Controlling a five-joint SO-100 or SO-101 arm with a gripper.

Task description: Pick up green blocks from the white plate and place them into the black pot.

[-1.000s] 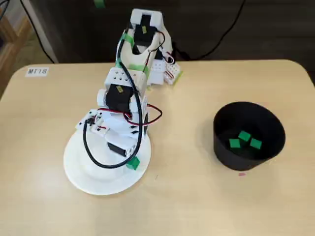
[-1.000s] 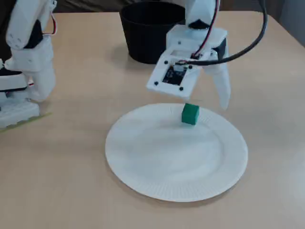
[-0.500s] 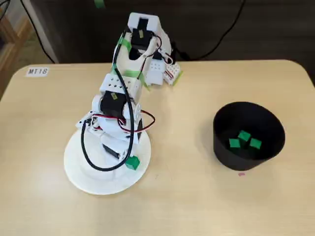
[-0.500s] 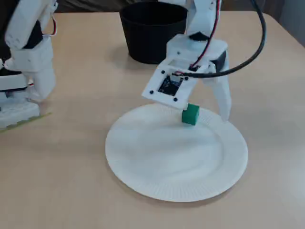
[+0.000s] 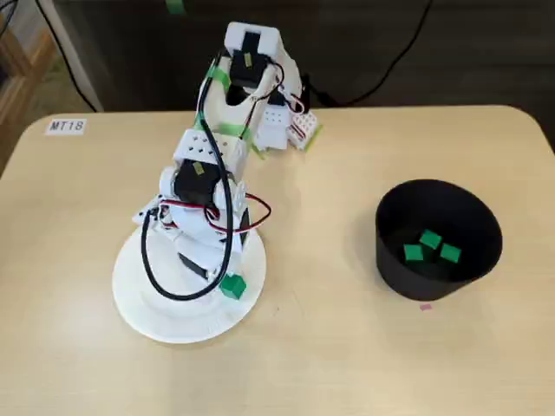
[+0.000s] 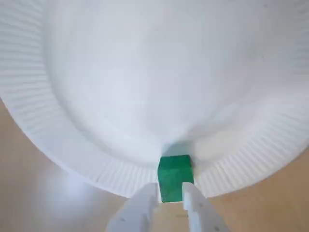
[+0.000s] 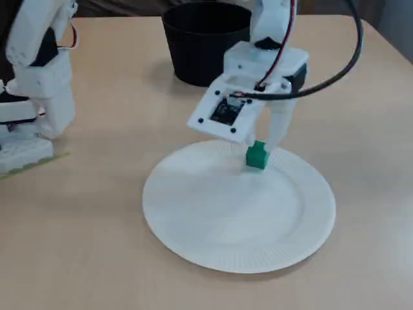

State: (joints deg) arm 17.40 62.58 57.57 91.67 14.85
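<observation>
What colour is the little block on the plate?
The block is green, seen best in the wrist view, lying on the white plate's ribbed rim.

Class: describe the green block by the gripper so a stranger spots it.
Left of the black pot in a fixed view lies a white plate. On its ridged rim, at the gripper, sits one green block; the other blocks lie in the pot.

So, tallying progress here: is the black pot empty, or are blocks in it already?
Not empty: in a fixed view, three green blocks lie on the bottom of the black pot.
</observation>
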